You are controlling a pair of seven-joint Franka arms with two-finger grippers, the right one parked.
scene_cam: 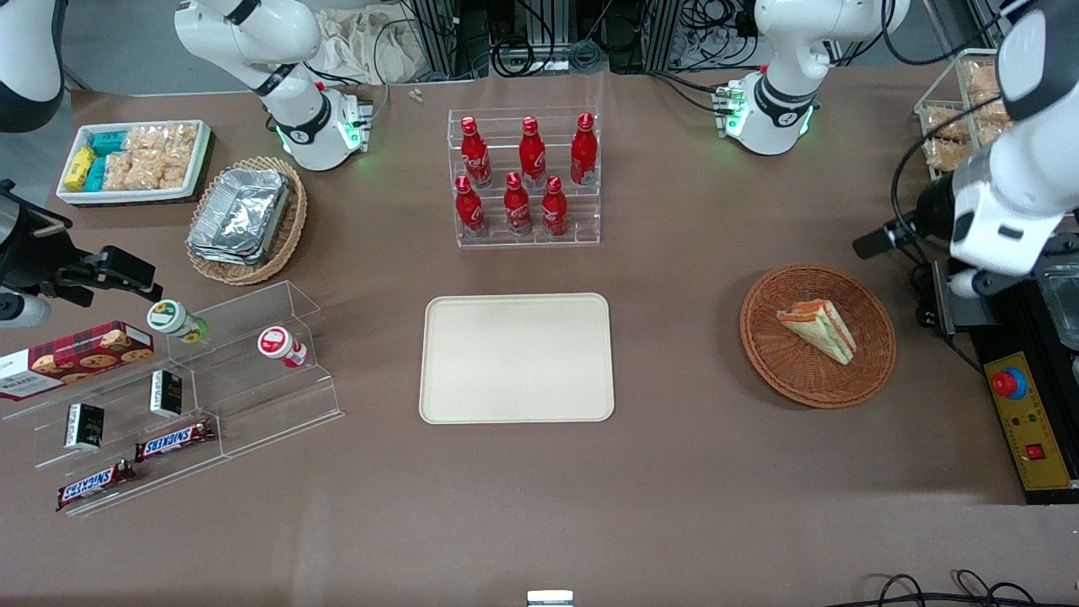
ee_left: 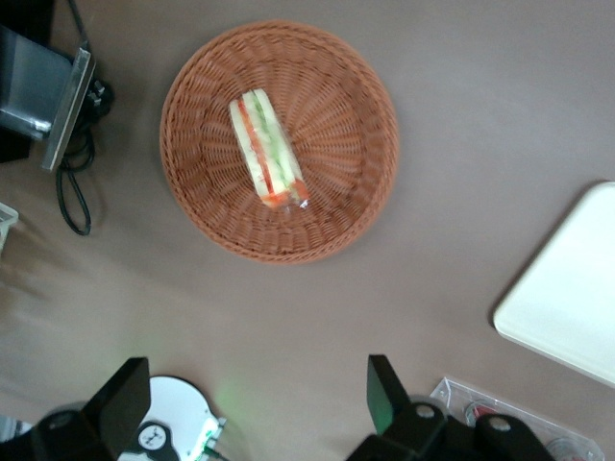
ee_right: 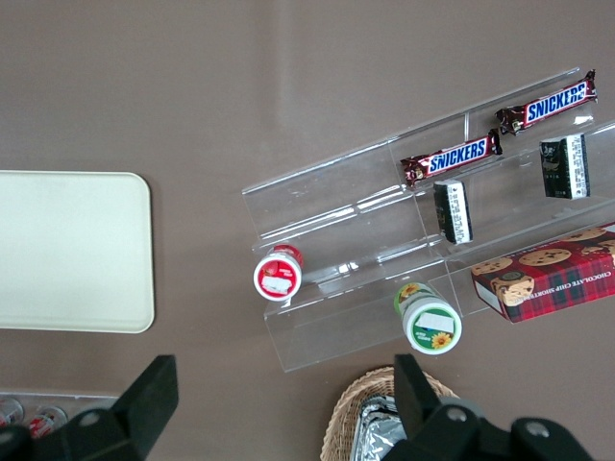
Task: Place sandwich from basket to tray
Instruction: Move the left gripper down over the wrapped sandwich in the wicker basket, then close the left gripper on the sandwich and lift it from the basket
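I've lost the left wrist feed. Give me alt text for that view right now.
A triangular white-bread sandwich with orange, red and green filling lies in a round reddish-brown wicker basket on the brown table. The left gripper hovers above the table beside the basket, fingers open and empty. A corner of the cream rectangular plastic tray shows nearby.

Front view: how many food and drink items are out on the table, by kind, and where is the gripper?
Red soda bottles: 6
Snickers bars: 2
Small dark packets: 2
Lidded cups: 2
Cookie box: 1
Sandwich in the basket: 1
Total: 14
The gripper hangs open above the table beside the basket.
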